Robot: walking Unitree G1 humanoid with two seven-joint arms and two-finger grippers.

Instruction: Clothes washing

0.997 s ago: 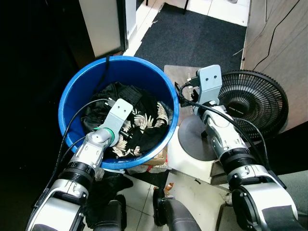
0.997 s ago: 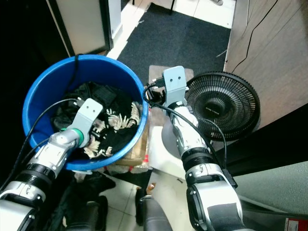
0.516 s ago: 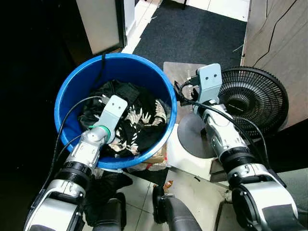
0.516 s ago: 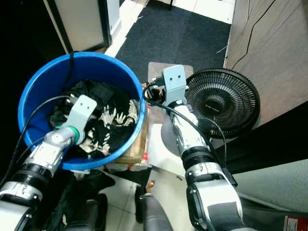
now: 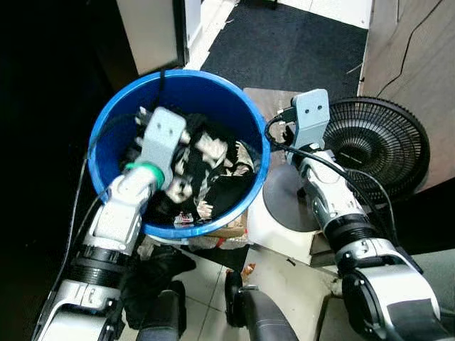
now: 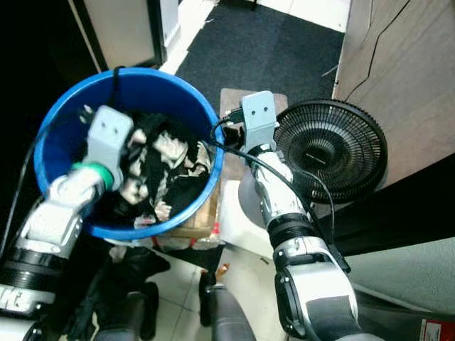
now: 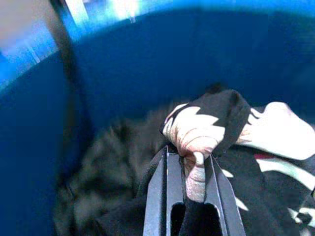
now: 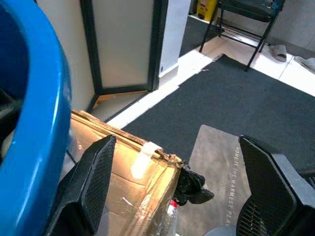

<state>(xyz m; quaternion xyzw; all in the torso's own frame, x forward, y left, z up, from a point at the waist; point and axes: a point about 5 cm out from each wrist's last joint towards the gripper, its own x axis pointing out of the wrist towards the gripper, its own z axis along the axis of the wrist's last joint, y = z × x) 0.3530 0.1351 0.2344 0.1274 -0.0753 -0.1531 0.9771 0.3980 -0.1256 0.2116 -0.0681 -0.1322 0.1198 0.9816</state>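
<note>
While the head views are compared with those of a second ago, the left arm is found raised and pushed deeper over the blue bucket (image 5: 245, 121), and a fold of the black-and-cream patterned garment (image 5: 206, 153) is seen lifted above the rest of the dark laundry. From this it is judged that a piece has been seized and is being drawn out for washing (the extraction looks barely begun). The right arm is held outside the bucket, near the black fan (image 5: 380, 145) and the dark mat.

By the left wrist view, what the head views hide is supplied: the left gripper (image 7: 189, 179) is seen clenched on a cream twist of the patterned garment, the cloth pinched between the two fingers (image 7: 156, 196), with the blue wall behind.

By the right wrist view, the right gripper (image 8: 177, 189) is shown spread wide and grasping nothing, just beside the bucket's rim, above a taped cardboard box (image 8: 125, 167) and the dark mat (image 8: 231, 108).
</note>
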